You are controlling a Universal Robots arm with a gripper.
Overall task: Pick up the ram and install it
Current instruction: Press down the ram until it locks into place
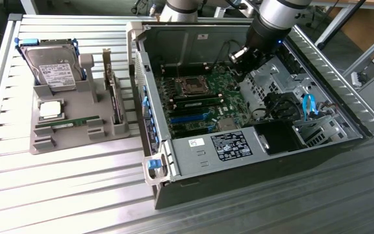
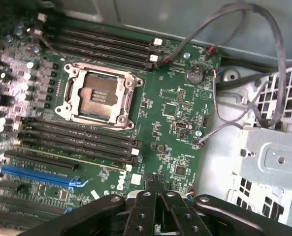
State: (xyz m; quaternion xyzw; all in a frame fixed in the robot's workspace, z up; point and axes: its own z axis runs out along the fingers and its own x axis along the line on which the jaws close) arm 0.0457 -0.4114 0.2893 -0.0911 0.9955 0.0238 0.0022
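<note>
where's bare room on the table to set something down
Free: the slatted table in front of the grey parts holder, and the strip at the exterior view's left of it. Crowded: inside the computer case, where the gripper hangs over the motherboard.

Not much is actually legible here. The green motherboard [image 2: 175,123] has a white Dell logo printed near the blue expansion slot [image 2: 37,175], and that's the only brand I can make out. The white sticker [image 1: 196,143] on the grey metal power supply box [image 1: 206,151], beside the black label [image 1: 233,145], seems to say "5". The fine print on that black label and on the hard drive's white label [image 1: 56,73] is too small to read.
</note>
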